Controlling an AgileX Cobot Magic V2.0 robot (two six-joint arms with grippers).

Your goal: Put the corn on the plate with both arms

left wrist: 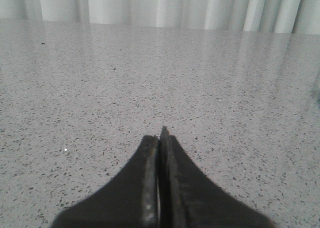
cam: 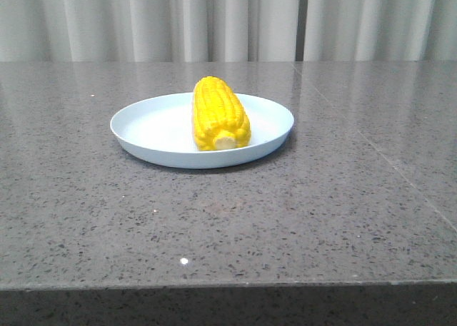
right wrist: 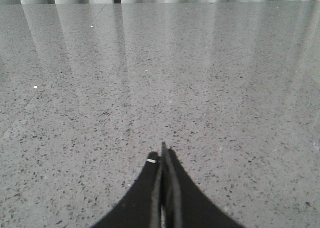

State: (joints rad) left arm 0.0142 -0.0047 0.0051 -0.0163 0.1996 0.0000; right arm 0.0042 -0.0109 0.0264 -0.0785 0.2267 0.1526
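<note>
Two grippers show only in their own wrist views, and both have their dark fingers pressed flat together with nothing between them: the left gripper (left wrist: 159,134) comes to a single closed point over the speckled grey stone table (left wrist: 100,88), and the right gripper (right wrist: 163,150) does the same over another bare stretch of that table. Each pair of fingers reaches forward at a shallow angle, though how far the tips are from the surface, or whether they touch it, cannot be told. Only a sliver of the plate shows at the right edge of the left wrist view, so exactly how each gripper lies relative to it cannot be told, and neither arm appears in the front view. Beyond the fingertips in both wrist views lies tabletop, ending at a pale pleated curtain (left wrist: 150,6) along the far edge. In the front view the pale blue plate (cam: 153,130) sits on the table, with the curtain well behind it. The corn (cam: 220,112) lies on the plate, slightly right of the plate's centre, its length running from the plate's far rim toward the near rim, its pale stub end facing the camera. Nothing else stands near the plate.
</note>
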